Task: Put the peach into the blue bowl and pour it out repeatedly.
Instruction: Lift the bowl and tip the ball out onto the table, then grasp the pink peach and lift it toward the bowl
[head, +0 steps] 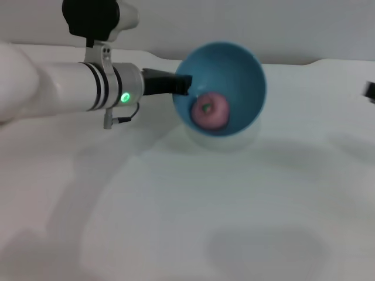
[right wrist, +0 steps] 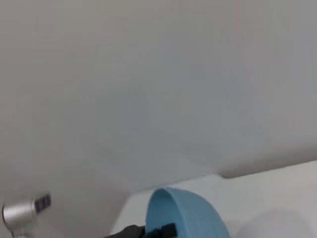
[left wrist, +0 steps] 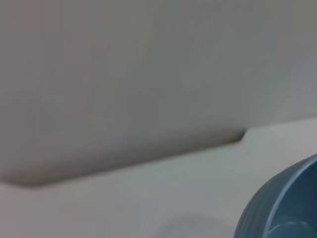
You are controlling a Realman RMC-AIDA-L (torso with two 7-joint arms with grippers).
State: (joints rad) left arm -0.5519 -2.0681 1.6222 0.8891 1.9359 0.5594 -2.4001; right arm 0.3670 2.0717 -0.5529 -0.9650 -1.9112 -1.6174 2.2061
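Observation:
In the head view the blue bowl (head: 234, 76) hangs above the white table, tipped so its opening faces the camera. The pink peach (head: 211, 111) lies inside against the bowl's lower wall. My left gripper (head: 181, 84) is shut on the bowl's left rim, with its black fingers (head: 167, 83) reaching in from the white arm. The left wrist view shows the bowl's ribbed outer side (left wrist: 282, 208). In the right wrist view the bowl (right wrist: 185, 215) appears edge-on, with the left gripper's dark fingers (right wrist: 148, 231) at its rim. A dark bit of the right gripper (head: 370, 90) shows at the far right edge.
The white table (head: 187, 211) spreads out below the bowl, whose soft shadow lies just beneath it. A grey wall (head: 263, 23) stands behind the table's far edge. The left arm's white forearm (head: 64, 85) crosses the upper left.

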